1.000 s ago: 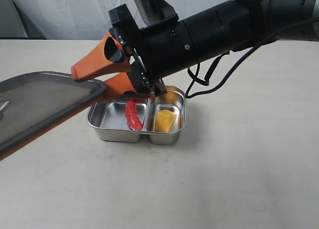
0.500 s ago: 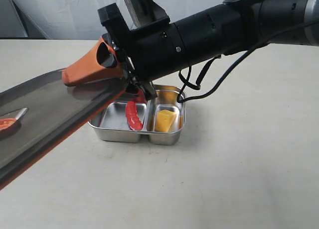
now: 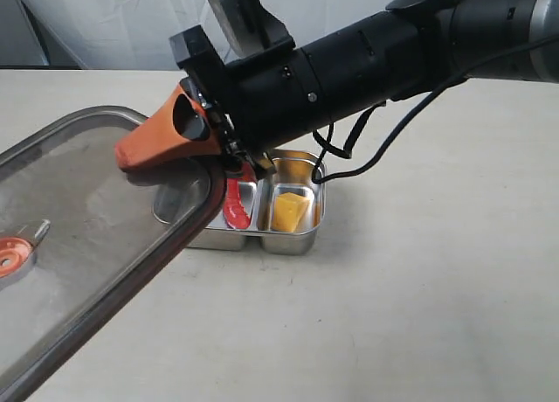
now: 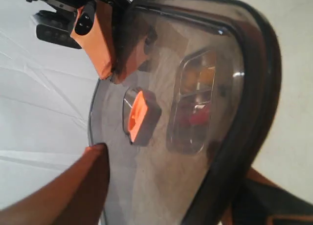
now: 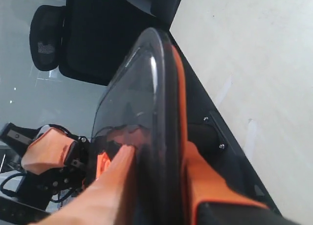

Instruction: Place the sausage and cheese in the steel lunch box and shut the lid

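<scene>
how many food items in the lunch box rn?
2. The sausage lies in the steel lunch box's compartment on the exterior view's left, the cheese in the one on its right. The lid hides part of the sausage's compartment, so more could be there.

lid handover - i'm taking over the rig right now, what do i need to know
Right hand: shut on one edge of the dark translucent plastic lid, holding it tilted in the air, partly over the shiny steel lunch box.
Left hand: open, fingers apart around a corner of the lid, not clamping it.
Done: in the exterior view the glossy red toy sausage lies in the box's left compartment and the yellow toy cheese wedge in the right one.
Left: level the lid, line it up over the box and press it shut.
</scene>
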`<state>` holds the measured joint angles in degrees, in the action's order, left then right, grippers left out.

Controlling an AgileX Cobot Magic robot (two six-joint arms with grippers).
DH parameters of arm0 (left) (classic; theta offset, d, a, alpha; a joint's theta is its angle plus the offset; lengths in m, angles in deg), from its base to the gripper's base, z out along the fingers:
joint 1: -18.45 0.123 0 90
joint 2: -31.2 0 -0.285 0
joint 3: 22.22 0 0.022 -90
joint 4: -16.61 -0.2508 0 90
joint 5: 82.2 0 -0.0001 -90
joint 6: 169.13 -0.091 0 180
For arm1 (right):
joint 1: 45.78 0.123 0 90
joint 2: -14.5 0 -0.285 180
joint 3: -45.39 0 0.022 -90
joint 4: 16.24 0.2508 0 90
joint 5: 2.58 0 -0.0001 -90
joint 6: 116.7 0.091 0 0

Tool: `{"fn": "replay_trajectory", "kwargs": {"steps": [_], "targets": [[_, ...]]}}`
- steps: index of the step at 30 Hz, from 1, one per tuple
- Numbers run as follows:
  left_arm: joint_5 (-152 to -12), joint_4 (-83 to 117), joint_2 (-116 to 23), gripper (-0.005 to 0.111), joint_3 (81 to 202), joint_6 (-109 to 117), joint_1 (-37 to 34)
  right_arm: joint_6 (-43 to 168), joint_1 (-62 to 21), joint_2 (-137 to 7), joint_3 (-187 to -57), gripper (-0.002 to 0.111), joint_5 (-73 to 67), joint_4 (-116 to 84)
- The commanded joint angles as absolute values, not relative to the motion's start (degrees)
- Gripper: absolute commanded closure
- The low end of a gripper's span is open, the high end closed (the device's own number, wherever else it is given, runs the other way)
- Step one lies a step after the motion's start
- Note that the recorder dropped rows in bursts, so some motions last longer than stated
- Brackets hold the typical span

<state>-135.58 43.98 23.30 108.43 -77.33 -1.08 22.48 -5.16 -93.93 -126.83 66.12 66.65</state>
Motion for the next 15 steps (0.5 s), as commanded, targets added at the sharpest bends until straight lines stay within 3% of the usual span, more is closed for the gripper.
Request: {"fn": "replay_trajectory", "kwargs": {"steps": [1, 15], "targets": [[-136.68, 39.27, 23.41, 0.049, 108.49, -71.80, -3.12, 19.72, -5.15, -92.07, -126.85, 0.108, 61.52, 64.63], [-140.25, 32.11, 23.41, 0.049, 108.49, -67.22, -4.04, 22.28, -5.15, -89.48, -125.27, 0.108, 49.06, 68.07]]}}
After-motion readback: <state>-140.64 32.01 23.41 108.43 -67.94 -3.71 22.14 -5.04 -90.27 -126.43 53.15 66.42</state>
